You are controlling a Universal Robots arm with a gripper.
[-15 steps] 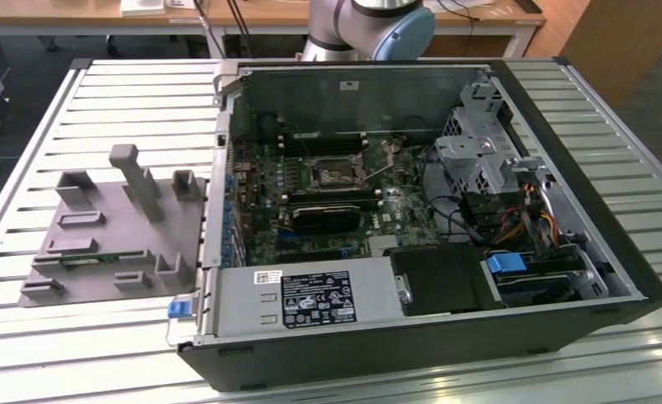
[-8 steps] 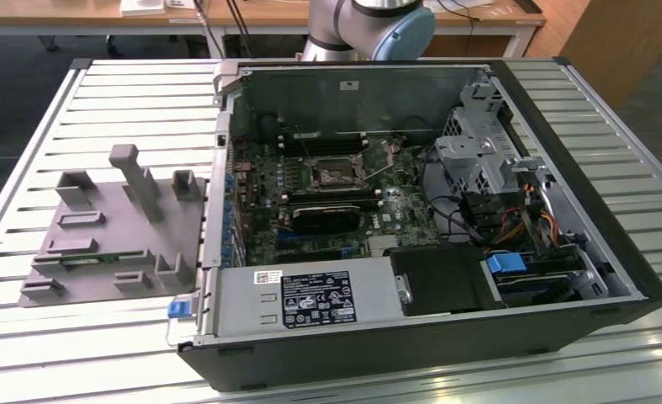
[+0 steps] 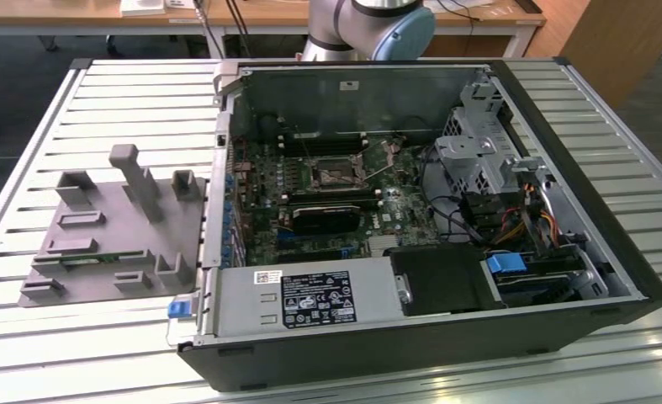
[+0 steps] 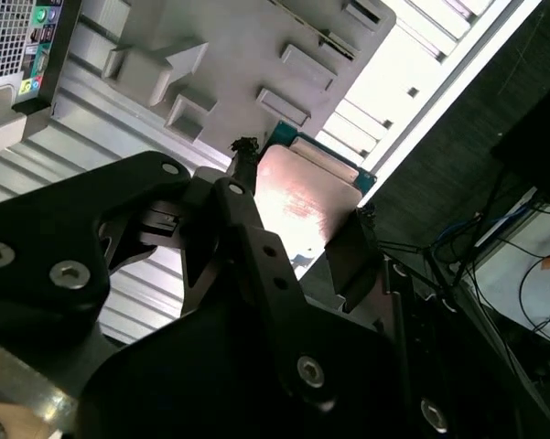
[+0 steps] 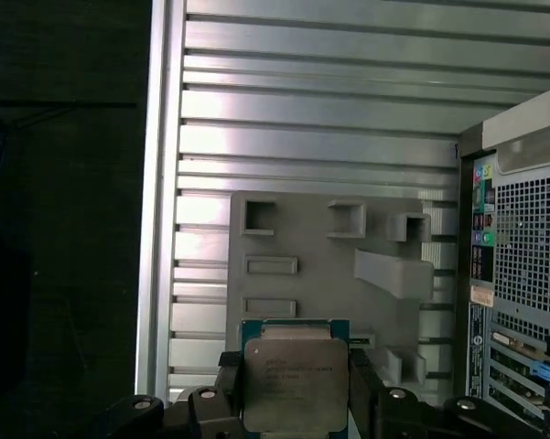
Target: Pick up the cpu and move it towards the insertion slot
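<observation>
We've got gripper (image 5: 293,393) clamped tight on cpu (image 5: 286,375), hanging over grey fixture plate (image 5: 320,265). Insertion slot (image 3: 336,172) sits inside open pc case (image 3: 421,353), well apart, on exterior view's right of plate.

Silver cpu (image 5: 291,382), black tool (image 5: 295,391), grey fixture plate (image 5: 311,249)

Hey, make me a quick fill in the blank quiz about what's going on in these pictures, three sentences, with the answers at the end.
1. In the first wrist view, the claw grips the ____ by two opposite edges.
2. The grey fixture rests on the slatted metal ____.
3. In the exterior view, the insertion slot sits inside the open computer ____.

Missing words: cpu; table; case.
</observation>
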